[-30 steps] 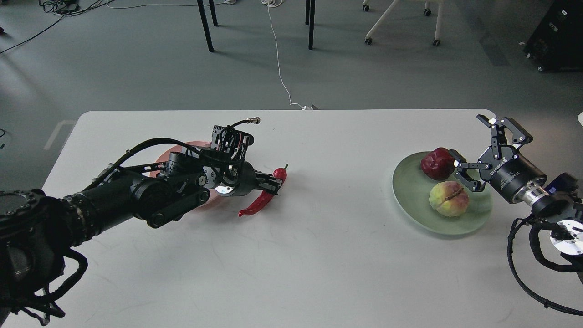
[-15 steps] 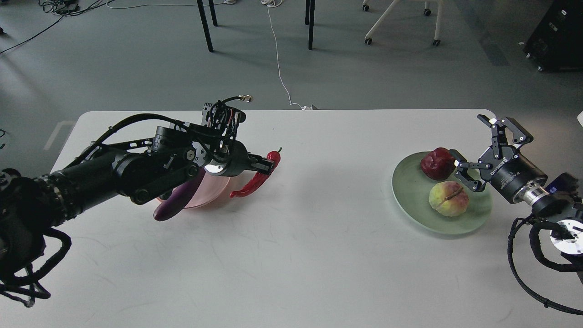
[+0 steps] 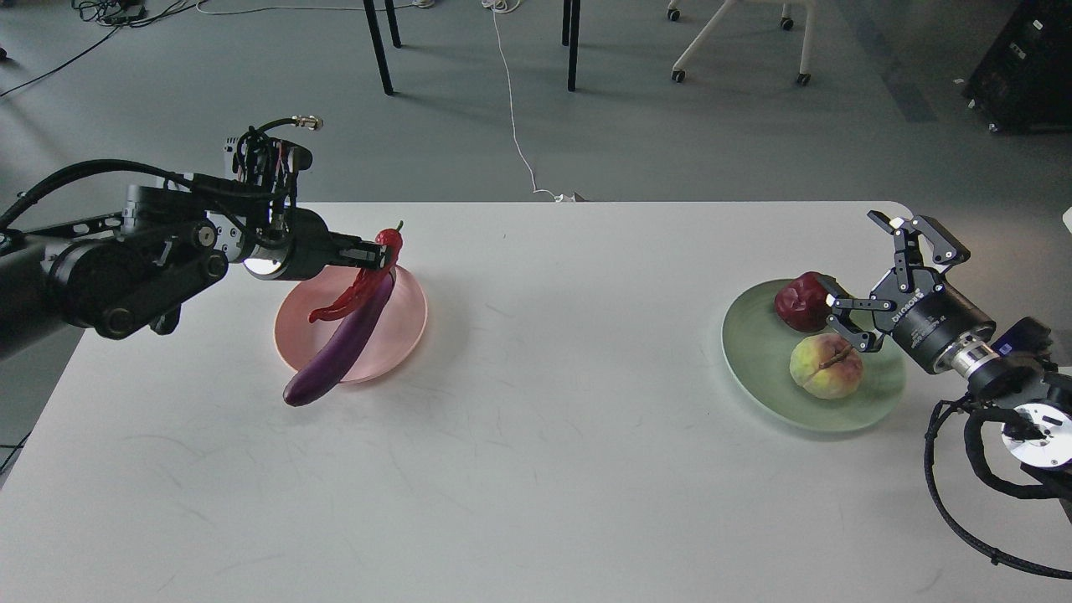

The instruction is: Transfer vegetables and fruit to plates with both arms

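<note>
- On the left you see the left arm (image 3: 126,268) come in over the edge of the white table (image 3: 536,469).
- Your left gripper (image 3: 377,254) has its fingers pinched tight on the red chili pepper (image 3: 356,285), close to the green stem end.
- The chili hangs down and to the left from the fingers, over the pink plate (image 3: 402,331).
- The purple eggplant (image 3: 343,343) lies slanted across the pink plate. Its low end sticks out past the plate's rim, over the table.
- The chili's body crosses over the top part of the eggplant. You cannot tell if the two touch.
- Far over on the right sits the green plate (image 3: 754,368).
- The dark red pomegranate (image 3: 800,300) and the peach (image 3: 825,366) both rest on the green plate, close together.
- Your right gripper (image 3: 871,280) has its fingers spread wide and holds nothing. One finger is just beside the pomegranate and the peach, and the other points up and away.
</note>
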